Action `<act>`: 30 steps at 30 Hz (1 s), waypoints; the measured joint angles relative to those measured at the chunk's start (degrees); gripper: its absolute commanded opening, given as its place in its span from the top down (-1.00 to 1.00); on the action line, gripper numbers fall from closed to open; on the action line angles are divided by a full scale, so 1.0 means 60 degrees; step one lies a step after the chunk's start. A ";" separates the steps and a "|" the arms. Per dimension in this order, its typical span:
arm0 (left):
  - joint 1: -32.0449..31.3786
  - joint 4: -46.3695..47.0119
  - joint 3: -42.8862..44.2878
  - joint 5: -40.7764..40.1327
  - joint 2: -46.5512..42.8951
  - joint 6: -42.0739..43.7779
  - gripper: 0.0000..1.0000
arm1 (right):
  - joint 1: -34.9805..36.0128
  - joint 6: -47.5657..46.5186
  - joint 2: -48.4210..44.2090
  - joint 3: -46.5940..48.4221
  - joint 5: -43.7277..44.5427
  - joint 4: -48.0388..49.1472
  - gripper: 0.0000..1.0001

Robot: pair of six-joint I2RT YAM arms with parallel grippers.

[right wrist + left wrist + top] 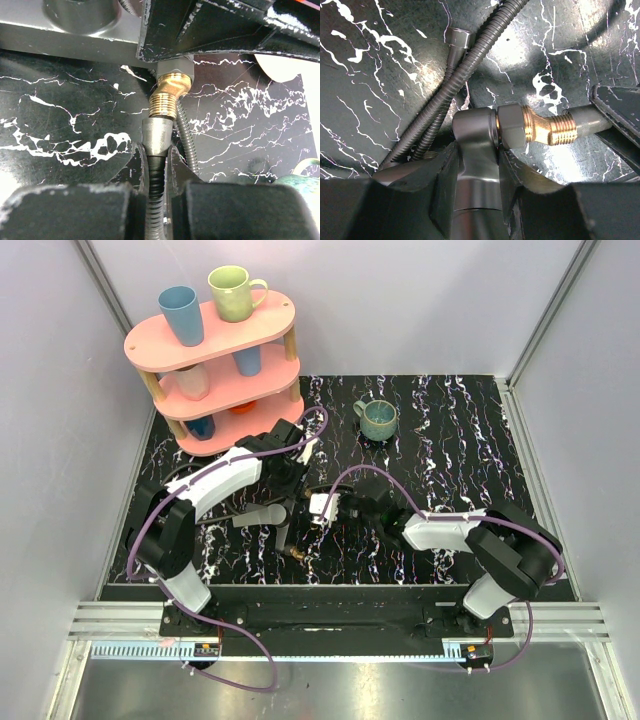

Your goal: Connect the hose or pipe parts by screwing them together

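while the hose nut (157, 135) meets the brass thread (168, 100) – start it square
left gripper (475, 165) pinches the grey stem piece (475, 132), right gripper (156, 167) pinches the hose (156, 187) just behind its nut, over the middle of the table (450, 450) toward its near edge; line both axes up before turning, lest it cross-thread.

Marbled table (450, 440) — mug (378, 420), rack (275, 315), hose (470, 65)
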 measured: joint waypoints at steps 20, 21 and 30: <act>0.0011 0.0040 0.0000 -0.0025 0.0098 -0.0055 1.00 | 0.0047 0.0357 0.0069 0.0000 0.0299 0.0240 1.00; 0.0011 0.0062 0.0000 -0.0025 0.0120 -0.0069 1.00 | 0.0047 0.0372 0.0069 0.0000 0.0302 0.0237 1.00; 0.0015 0.0087 0.0000 0.0073 0.0182 -0.0080 1.00 | 0.0055 0.0233 0.0069 0.0026 0.0237 0.0091 1.00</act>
